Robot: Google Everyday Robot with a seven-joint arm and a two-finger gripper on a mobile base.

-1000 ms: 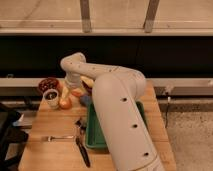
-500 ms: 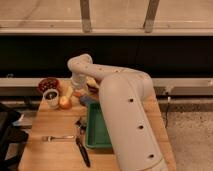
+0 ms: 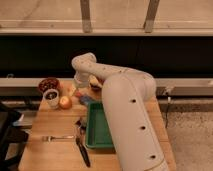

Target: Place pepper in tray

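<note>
The pepper (image 3: 76,93) is a small orange-red piece lying on the wooden table (image 3: 50,155), just left of the tray's far end. The green tray (image 3: 100,129) sits mid-table with its inside bare where it shows; my arm hides its right side. My gripper (image 3: 79,84) points down from the bent wrist, right above the pepper, open with nothing in it. I cannot tell whether it touches the pepper.
A round yellow-orange fruit (image 3: 65,102), a white cup (image 3: 51,97) and a dark-red bowl (image 3: 48,84) stand at the table's far left. A fork (image 3: 57,137) and a dark utensil (image 3: 82,151) lie left of the tray. A blue item (image 3: 86,100) lies by the tray's far corner.
The wrist and gripper have swung to the right and settled over the pepper. The things on the table have not moved.
</note>
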